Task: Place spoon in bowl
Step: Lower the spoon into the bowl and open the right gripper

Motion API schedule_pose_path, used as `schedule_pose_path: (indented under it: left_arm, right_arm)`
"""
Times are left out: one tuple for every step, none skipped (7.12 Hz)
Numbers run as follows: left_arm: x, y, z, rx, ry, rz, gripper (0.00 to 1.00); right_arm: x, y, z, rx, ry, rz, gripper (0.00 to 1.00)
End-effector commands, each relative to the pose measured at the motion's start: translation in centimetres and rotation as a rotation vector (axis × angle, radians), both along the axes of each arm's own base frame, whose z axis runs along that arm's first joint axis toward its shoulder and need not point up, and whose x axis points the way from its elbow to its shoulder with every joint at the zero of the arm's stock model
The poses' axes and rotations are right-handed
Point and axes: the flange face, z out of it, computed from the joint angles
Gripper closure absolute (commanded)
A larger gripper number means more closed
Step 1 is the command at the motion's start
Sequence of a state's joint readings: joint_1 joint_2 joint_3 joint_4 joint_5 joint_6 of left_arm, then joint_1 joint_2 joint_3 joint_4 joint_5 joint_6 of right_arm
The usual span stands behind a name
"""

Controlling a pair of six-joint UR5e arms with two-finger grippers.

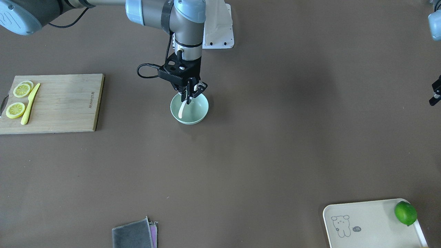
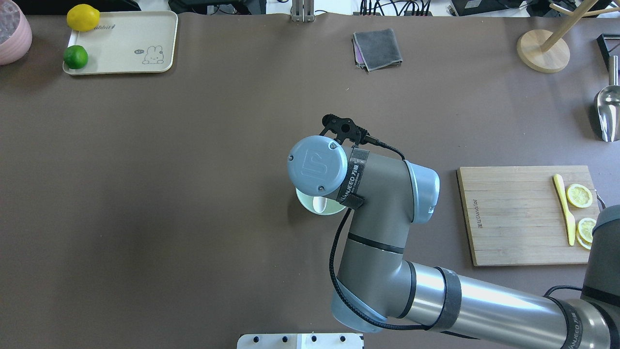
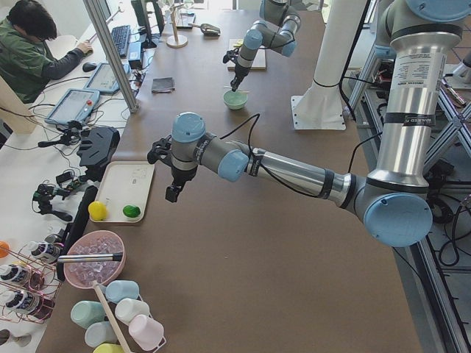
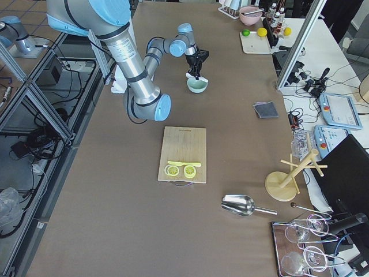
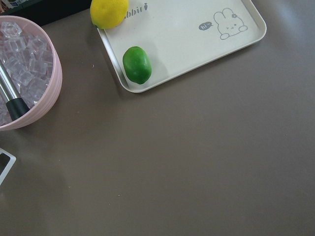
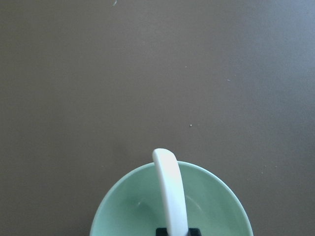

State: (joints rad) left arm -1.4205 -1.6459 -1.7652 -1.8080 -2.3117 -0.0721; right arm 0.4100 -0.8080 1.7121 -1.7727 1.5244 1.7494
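The pale mint-green bowl (image 1: 196, 112) stands on the brown table near the middle. My right gripper (image 1: 188, 99) hangs over it, pointing down, and is shut on the white spoon (image 1: 182, 110). The spoon is held above the bowl with one end out over the rim. In the right wrist view the spoon (image 6: 170, 191) runs out from the fingertips over the bowl (image 6: 123, 206). From overhead the arm hides most of the bowl (image 2: 302, 199); a bit of spoon (image 2: 319, 204) shows. My left gripper (image 3: 171, 193) hovers far off near the tray; I cannot tell its state.
A wooden cutting board (image 1: 65, 103) holds a yellow knife (image 1: 30, 103) and lemon slices (image 1: 21, 90). A cream tray (image 2: 126, 43) with a lime (image 2: 76, 56) and a lemon (image 2: 83, 17) sits at a far corner. A grey cloth (image 2: 377, 48) lies at the far edge.
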Motion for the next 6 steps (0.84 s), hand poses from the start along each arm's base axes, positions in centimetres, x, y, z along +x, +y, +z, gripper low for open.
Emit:
schedule_pose_path:
  left_arm:
    - [0.0,0.2,0.1,0.000,0.000,0.000,0.01]
    - [0.0,0.2,0.1,0.000,0.000,0.000,0.01]
    - [0.0,0.2,0.1,0.000,0.000,0.000,0.01]
    - [0.0,0.2,0.2,-0.003,0.000,0.002,0.01]
    - [0.0,0.1,0.4,-0.003,-0.001,0.004,0.01]
    - [0.0,0.2,0.5,-0.009,-0.003,0.007,0.01]
  right_arm:
    - [0.2,-0.5,0.1,0.033,0.020,0.020,0.56]
    - [0.3,-0.8,0.6,0.070,0.053,-0.017,0.09]
    - [0.7,-1.2,0.5,0.076,0.055,-0.016,0.00]
    - [1.3,-2.0,0.4,0.091,0.059,-0.023,0.00]
    - [2.2,-3.0,0.7,0.103,0.075,-0.035,0.00]
    - [4.2,-5.0,1.5,0.120,0.091,-0.081,0.00]
